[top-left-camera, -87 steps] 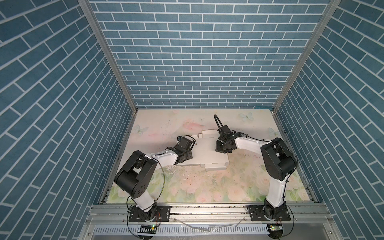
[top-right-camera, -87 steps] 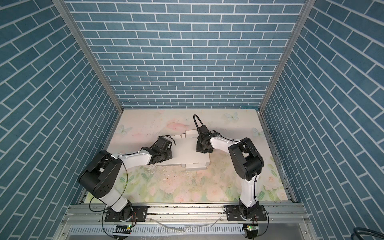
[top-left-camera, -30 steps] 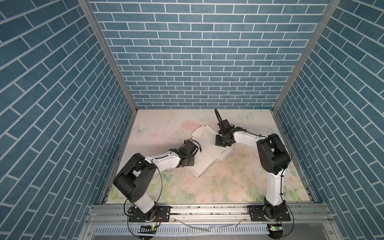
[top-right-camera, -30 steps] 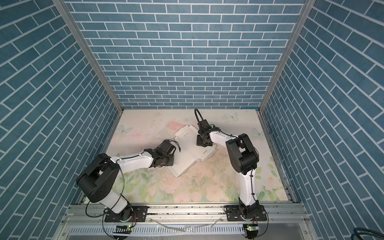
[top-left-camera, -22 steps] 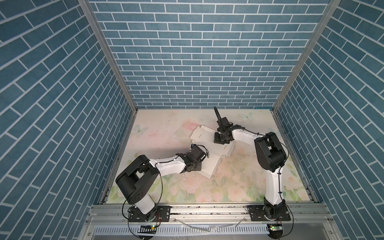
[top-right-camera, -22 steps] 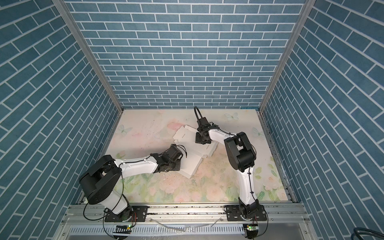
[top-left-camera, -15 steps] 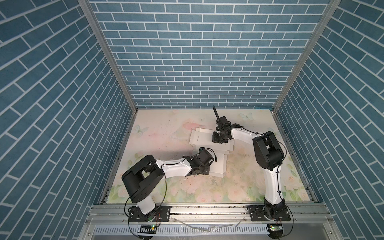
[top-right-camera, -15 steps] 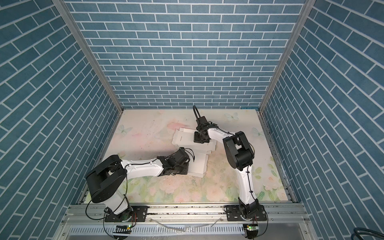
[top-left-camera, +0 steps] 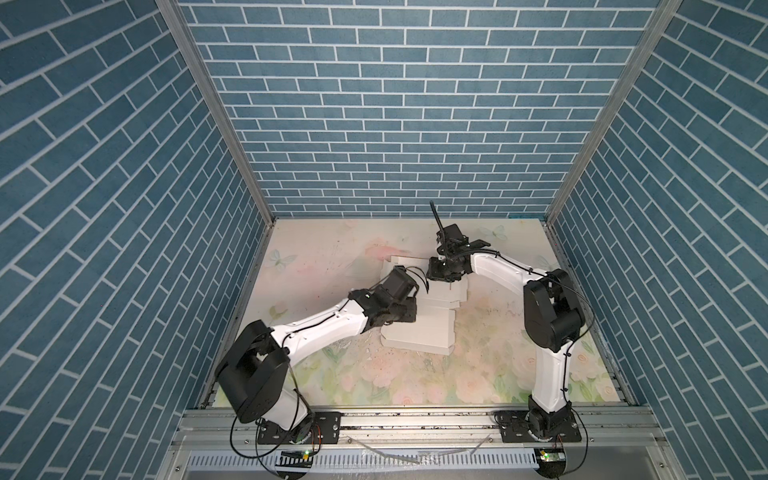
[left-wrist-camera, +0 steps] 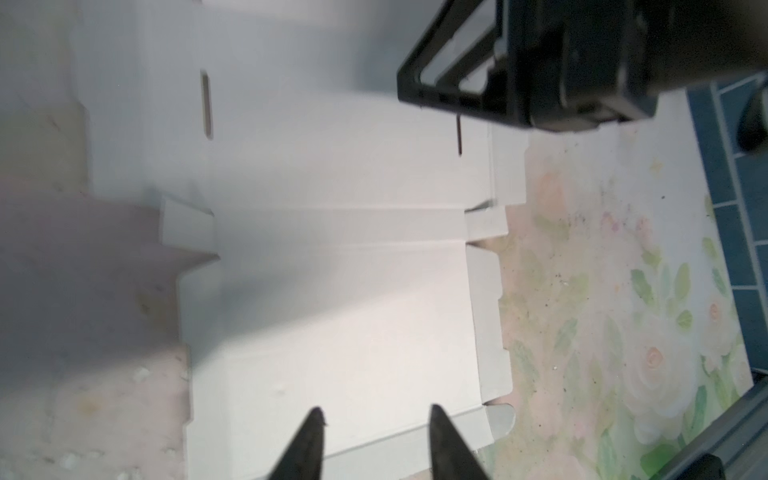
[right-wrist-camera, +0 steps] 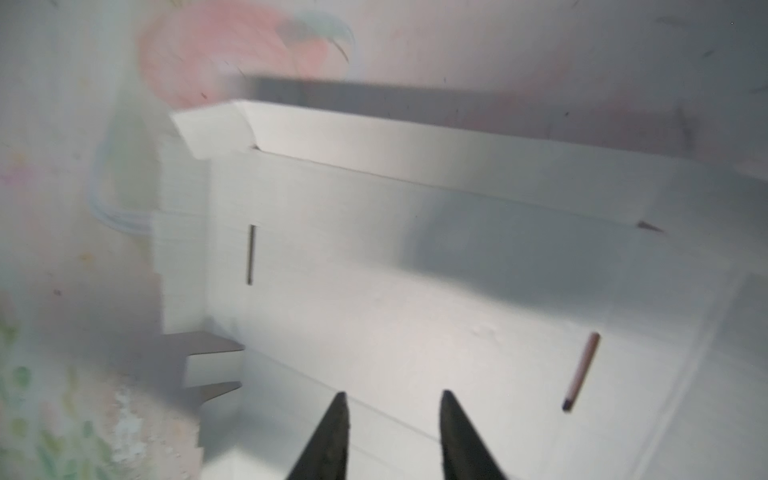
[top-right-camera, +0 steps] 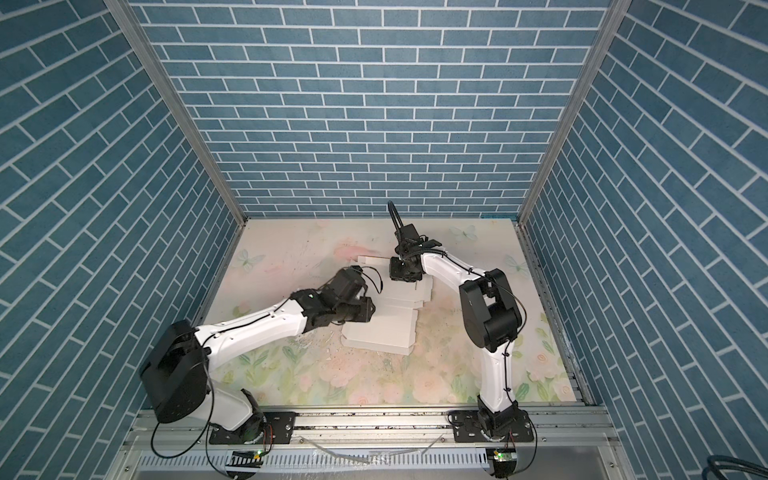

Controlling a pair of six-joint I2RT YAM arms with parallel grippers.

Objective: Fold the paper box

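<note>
Looks like a robotics lab test cell rather than a real room. The blue brick walls (top-left-camera: 374, 104) look like printed panels set in bare aluminium posts (top-left-camera: 216, 112), closing in beyond and to both sides of the left gripper (top-left-camera: 413, 311) and right gripper (top-left-camera: 441, 277). Under the grippers is a bench (top-left-camera: 415, 382) with a flowery mat, and well back from them the left arm (top-left-camera: 324, 328) and right arm (top-left-camera: 548, 374) are bolted to a metal rail (top-left-camera: 415, 417), with loose cables and a slotted cable duct (top-left-camera: 374, 461).

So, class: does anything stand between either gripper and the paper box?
Nothing visible does. The left gripper and the right gripper each hang open over the paper box, with only bare white card ahead of them.
</note>
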